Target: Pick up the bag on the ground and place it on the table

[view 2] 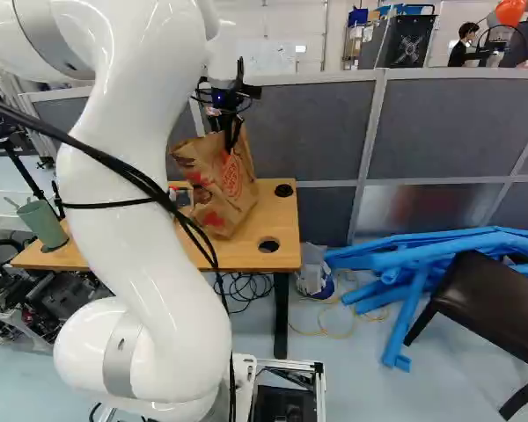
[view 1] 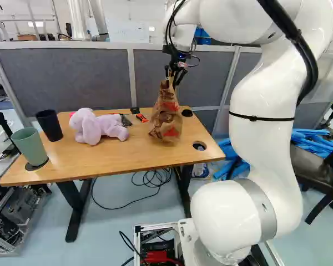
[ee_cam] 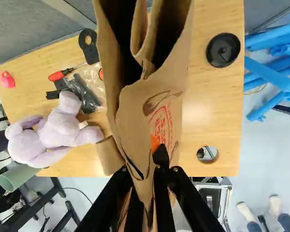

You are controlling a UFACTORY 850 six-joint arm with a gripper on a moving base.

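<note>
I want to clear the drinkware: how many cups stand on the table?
2: a green cup at the table's left end in the left base view, and a black cup behind it, beside the plush toy. The bag may hide more.

Crumpled brown paper bag (view 1: 167,113), red markings, mouth gaping, held over tan wood-topped table (view 1: 94,158)

From behind the arm (view 1: 262,116), 2 views share the table (view 1: 100,160); 1, closer, looks down.

In the left base view, I locate two cups (view 1: 30,145) at the table's (view 1: 116,158) left end, the plush toy (view 1: 97,127) right of them, the bag (view 1: 166,119) farther right, the partition (view 1: 83,77) behind.
</note>
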